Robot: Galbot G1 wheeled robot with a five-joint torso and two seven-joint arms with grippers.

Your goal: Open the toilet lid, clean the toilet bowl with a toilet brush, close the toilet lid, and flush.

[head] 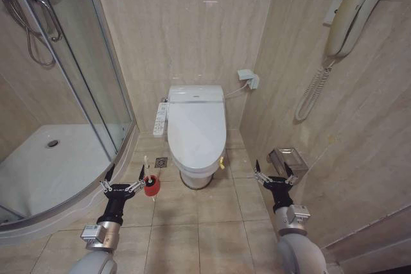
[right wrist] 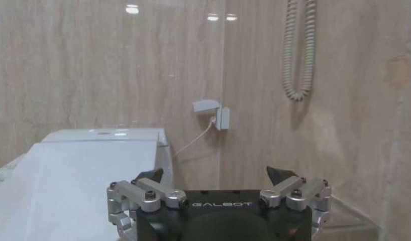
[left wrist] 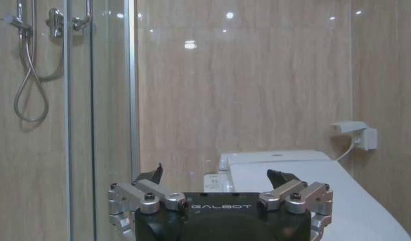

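**Lid down, both arms hanging back**

Toilet lid [head: 196, 129] is shut flat over the toilet bowl [head: 196, 176], dead center of the head view against the back wall. The toilet brush [head: 149, 174] stands in its little red holder on the floor tiles, lower left of center, just beside the left gripper [head: 122, 182]. That one's fingers are spread wide, holding nothing. Right gripper [head: 274, 172] hovers lower right, near the side wall, also spread and holding nothing. Shower tray [head: 58, 168] fills the left side.
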